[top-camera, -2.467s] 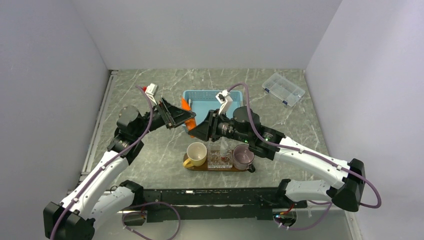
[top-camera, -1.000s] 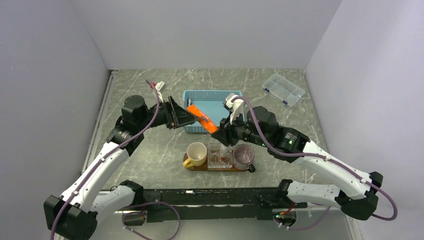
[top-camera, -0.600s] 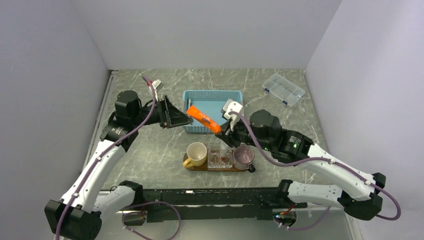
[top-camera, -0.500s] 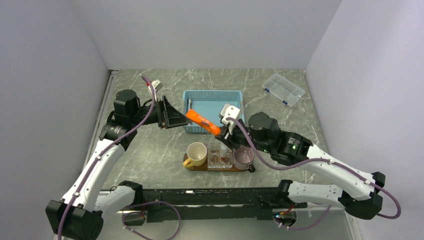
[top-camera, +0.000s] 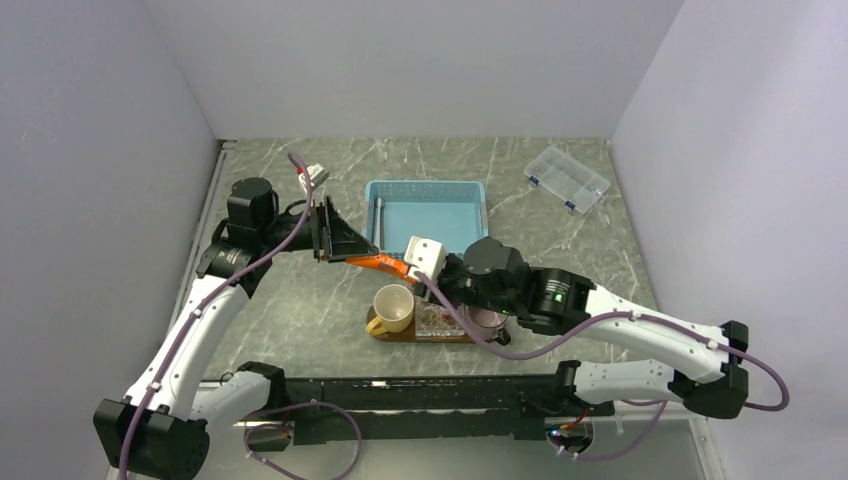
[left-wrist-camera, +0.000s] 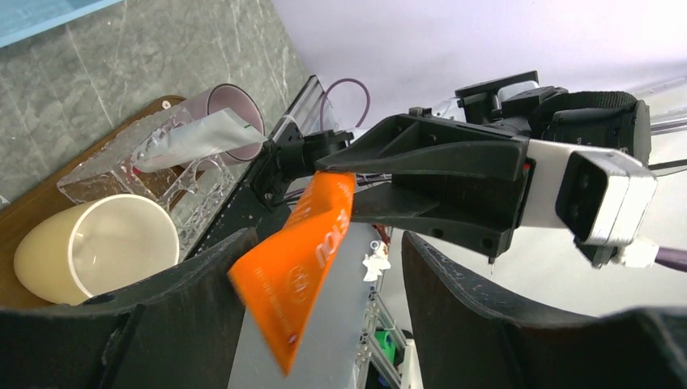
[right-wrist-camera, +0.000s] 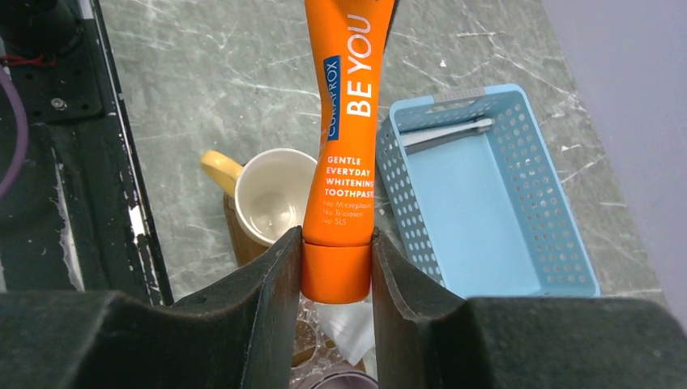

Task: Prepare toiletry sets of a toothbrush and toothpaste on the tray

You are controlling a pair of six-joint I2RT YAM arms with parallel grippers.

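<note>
**A:** What is the right gripper [right-wrist-camera: 334,247] doing?

**B:** It is clamped on the cap end of the orange toothpaste [right-wrist-camera: 348,121]. Both wrist views show this. From above, the wrist camera block covers the fingers.

**A:** And the left gripper [left-wrist-camera: 324,239]?

**B:** Its jaws are spread wide. The left wrist view shows the tube's flat end hanging between the 2 fingers, with clear air on the right finger's side. It grips nothing.

**A:** So where is the toothpaste?

**B:** It is in the air, bridging the 2 grippers, above the table [top-camera: 280,290]. From above it sits between the basket's near left corner and the yellow mug [top-camera: 393,305].

**A:** What is in the basket [right-wrist-camera: 394,190]?

**B:** 1 toothbrush [right-wrist-camera: 445,131] lies along one wall. The rest of the blue floor is bare.

**A:** And on the tray [left-wrist-camera: 32,215]?

**B:** There are 3 vessels in a row: the yellow mug, a clear holder [left-wrist-camera: 121,166] and a purple mug [left-wrist-camera: 235,97]. The silver toothpaste [left-wrist-camera: 198,138] lies tilted in the clear holder, its end toward the purple mug. The yellow mug shows nothing inside.

**A:** Anything only the top view gives?

**B:** It shows a clear compartment box [top-camera: 567,178], lid shut, at the far right, well apart from everything.

**A:** What about the surface and the room?

**B:** The table is grey-green marble with pale veins. Plain pale walls close it in on 3 sides, and a black rail runs along the near edge.
</note>
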